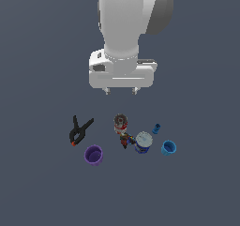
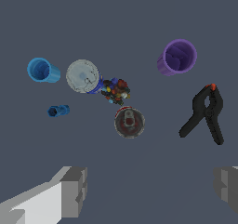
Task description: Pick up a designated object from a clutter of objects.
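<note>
Gripper (image 1: pixel 121 92) is hanging above the clutter with its fingers (image 2: pixel 74 190) spread wide apart, nothing between them. Going by the exterior view, the dark blue can (image 1: pixel 143 142) with the pale top stands upright at about 5 o'clock from the red-and-white can (image 1: pixel 120 122), with a tiny multicoloured piece (image 1: pixel 125 139) just beside it at its 9 o'clock. Light blue cup (image 1: pixel 168 147) sits at the can's 3 o'clock, small blue cup (image 1: pixel 156 128) at 1, purple cup (image 1: pixel 93 154) and black clamp (image 1: pixel 79 130) way off at 9.

dim even light, no glare, faint shadows, sharp render
</note>
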`<state>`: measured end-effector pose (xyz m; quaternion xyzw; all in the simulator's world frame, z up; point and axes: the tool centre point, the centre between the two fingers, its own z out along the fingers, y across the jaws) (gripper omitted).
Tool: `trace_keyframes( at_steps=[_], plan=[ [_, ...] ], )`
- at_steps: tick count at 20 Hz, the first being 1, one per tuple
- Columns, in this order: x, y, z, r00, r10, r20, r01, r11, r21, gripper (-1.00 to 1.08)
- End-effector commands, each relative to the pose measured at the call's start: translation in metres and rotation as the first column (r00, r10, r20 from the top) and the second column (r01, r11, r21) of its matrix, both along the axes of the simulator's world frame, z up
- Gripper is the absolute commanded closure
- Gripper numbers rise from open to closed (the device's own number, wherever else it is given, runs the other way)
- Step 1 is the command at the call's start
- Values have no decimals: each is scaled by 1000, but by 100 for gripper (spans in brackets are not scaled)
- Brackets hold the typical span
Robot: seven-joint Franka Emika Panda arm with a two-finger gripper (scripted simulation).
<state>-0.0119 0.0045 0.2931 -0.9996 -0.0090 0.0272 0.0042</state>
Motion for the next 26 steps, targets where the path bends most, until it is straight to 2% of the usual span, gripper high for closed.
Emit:
trace_keyframes(
  at_steps=[1,11,18,26],
  plan=[
    [0,0,0,1000,0,0,0,1000,0,-92],
    [2,27,16,996,85,27,-85,996,-14,-92],
    [8,28,8,997,68,27,-67,998,-14,-92],
    [33,43,-24,999,8,34,-8,1000,-15,-92]
  ],
)
